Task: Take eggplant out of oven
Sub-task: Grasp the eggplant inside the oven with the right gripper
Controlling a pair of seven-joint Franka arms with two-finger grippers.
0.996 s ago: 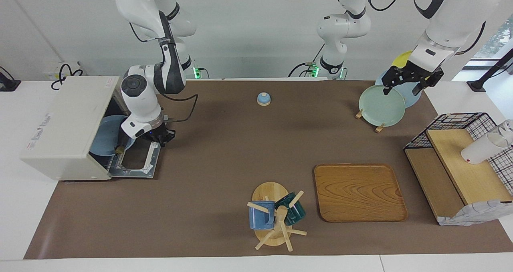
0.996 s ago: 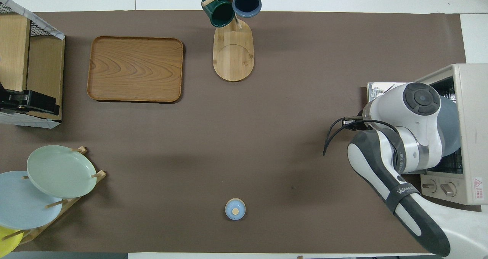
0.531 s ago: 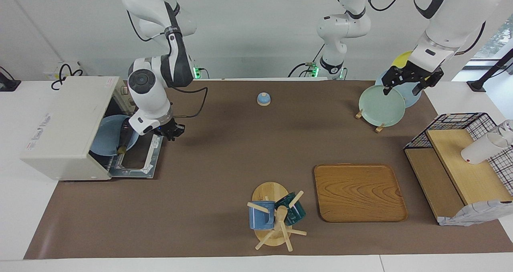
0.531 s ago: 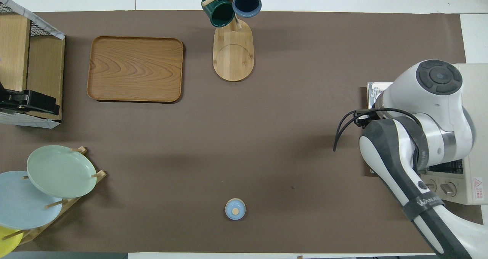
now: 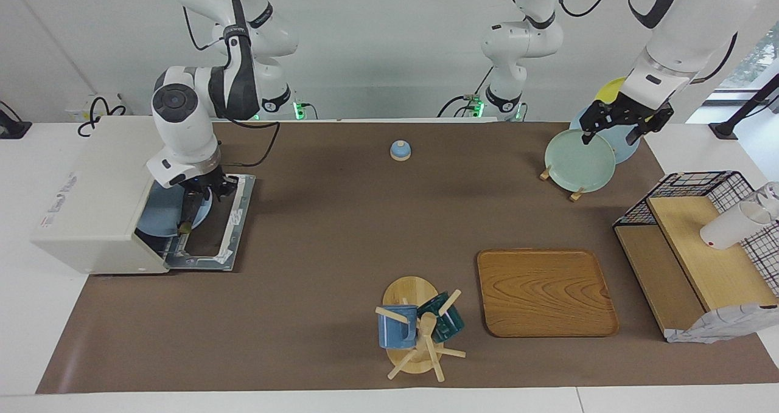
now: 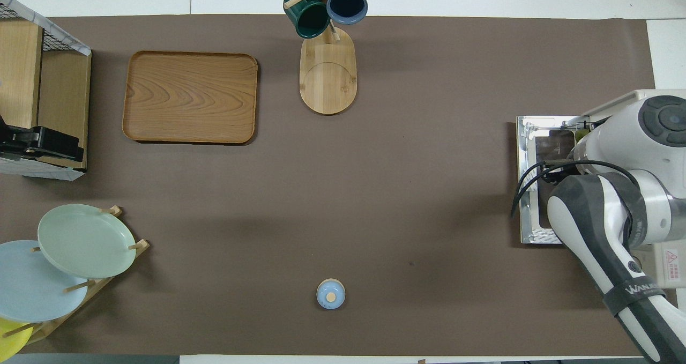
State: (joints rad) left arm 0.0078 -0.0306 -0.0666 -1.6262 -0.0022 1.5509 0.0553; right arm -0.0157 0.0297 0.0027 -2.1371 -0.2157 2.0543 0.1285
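Facing and overhead views of a two-arm table. The boxy cream-white toaster oven [image 5: 100, 194] stands at the right arm's end of the table, its glass door [image 5: 213, 230] folded down flat. The long, thin, dark purple-black eggplant [image 5: 188, 209] lies on a pale blue plate [image 5: 159, 215] at the oven's mouth, its greenish stem end pointing away from the robots. The right gripper [image 5: 204, 188] hangs directly over the end of the eggplant nearer the robots, seemingly close above it or touching; whether its fingers are spread or closed on anything cannot be told, and in the overhead view the arm hides them.

Likely risks: a pinch near one end of so long a body could let it swing or slip on lifting; the plate may slide with it; the wrist could strike the oven's upper edge.

The left gripper [image 5: 618, 124] waits high by the end of the wooden shelf nearer the plate rack, fingers apart
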